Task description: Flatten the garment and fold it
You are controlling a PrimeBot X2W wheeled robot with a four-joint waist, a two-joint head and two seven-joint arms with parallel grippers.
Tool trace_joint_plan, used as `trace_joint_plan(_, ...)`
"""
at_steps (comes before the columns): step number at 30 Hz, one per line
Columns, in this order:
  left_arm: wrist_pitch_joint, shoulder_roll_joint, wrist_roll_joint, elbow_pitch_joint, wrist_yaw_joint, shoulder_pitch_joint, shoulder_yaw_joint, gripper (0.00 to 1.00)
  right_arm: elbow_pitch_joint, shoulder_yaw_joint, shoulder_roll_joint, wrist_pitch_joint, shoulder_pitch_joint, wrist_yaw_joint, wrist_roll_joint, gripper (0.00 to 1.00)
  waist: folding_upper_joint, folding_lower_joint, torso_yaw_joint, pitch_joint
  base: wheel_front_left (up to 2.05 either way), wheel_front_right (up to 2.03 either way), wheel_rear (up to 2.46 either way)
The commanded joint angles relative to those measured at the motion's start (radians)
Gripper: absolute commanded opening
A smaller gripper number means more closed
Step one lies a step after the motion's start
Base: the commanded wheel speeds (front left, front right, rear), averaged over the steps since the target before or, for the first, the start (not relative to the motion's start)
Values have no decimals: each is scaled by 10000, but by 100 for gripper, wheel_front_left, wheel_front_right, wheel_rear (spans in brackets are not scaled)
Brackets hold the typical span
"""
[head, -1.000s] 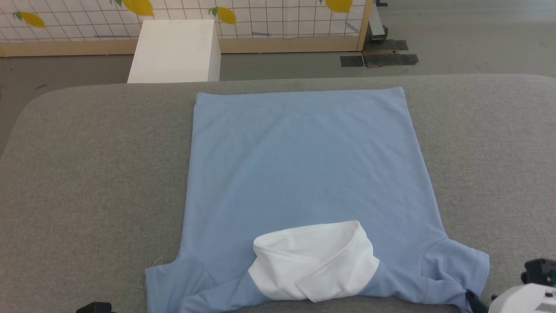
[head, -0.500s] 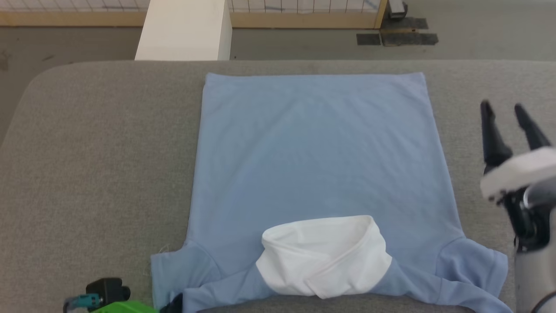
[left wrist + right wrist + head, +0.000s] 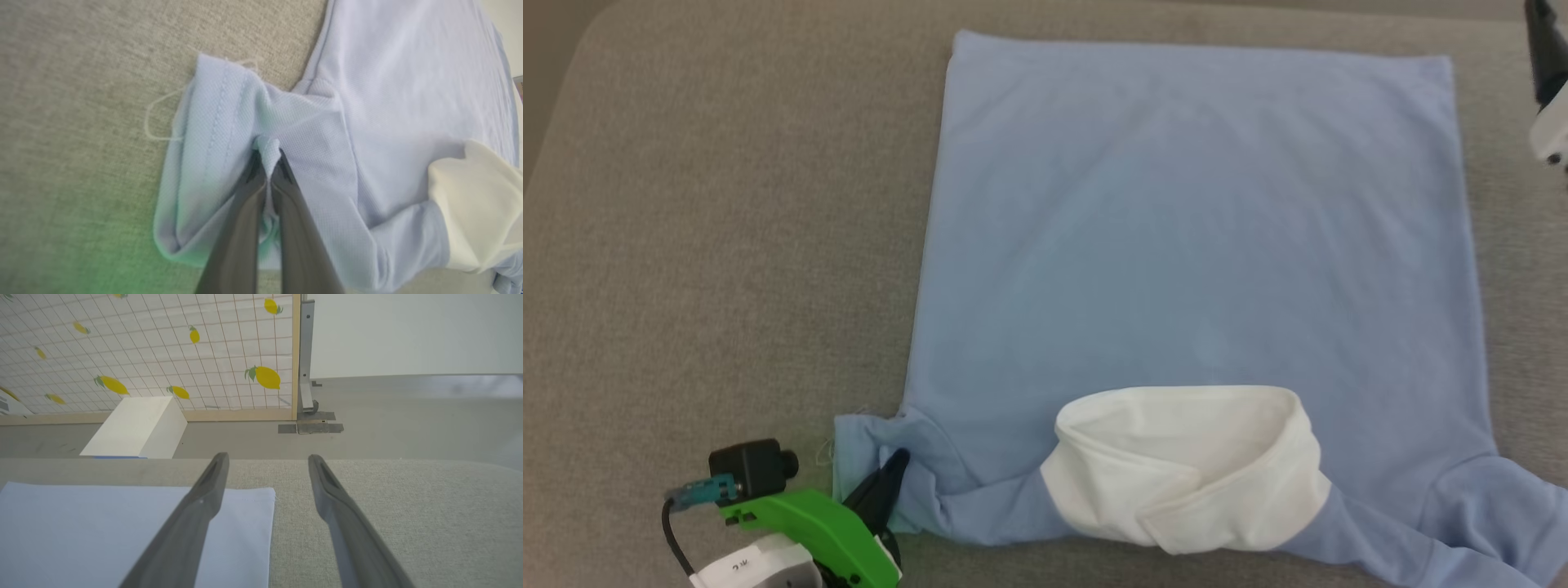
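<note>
- We see the left tool [image 3: 267, 159] closed narrow on a pinch of the garment [image 3: 1192, 229], with a small ridge of light blue cloth held between its two dark fingers.
- The pinch sits in the sleeve [image 3: 212, 134] on that tool's side, which bunches around the fingertips. A loose thread [image 3: 157, 122] trails from the sleeve hem onto the table [image 3: 727, 245].
- From the left tool, the garment's body spreads flat across the grey table, away and to the right. Its white collar [image 3: 1188, 465] lies folded over, to the right of the tool.
- The right tool [image 3: 267, 459] has its fingers spread wide with nothing between them. It is at the garment's far hem corner, which lies below its left finger, and it does not touch the cloth.
- Beyond the right tool and past the table edge, a white block [image 3: 135, 426] stands on the floor before a lemon-print panel [image 3: 143, 347].
- In the head view the frame edge cuts off the other sleeve and most of the right tool.
</note>
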Motion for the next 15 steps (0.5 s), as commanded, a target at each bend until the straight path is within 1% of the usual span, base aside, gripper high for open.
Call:
trace_joint_plan(1,6,-112,150,279,31,-224,-98,0,243,22,-115,335,-346,-13,-119,100,-1,0,778,1065,0,0,0)
trace_joint_plan(7,-265,-287,133,256,-31,-563,-328,0,1104,-71,-511,2566,-1607,-13,-783,100,-1,0,1177,1879,0,0,0)
trace_joint_plan(10,-368,-339,122,238,-46,-648,-410,0,1181,-211,-580,3491,-2014,-13,-1108,100,-1,0,1294,2196,0,0,0)
trace_joint_plan(15,-501,-415,91,263,-75,-790,-579,0,1216,-775,-573,5186,-2334,-13,-1969,100,-1,0,1417,2541,0,0,0)
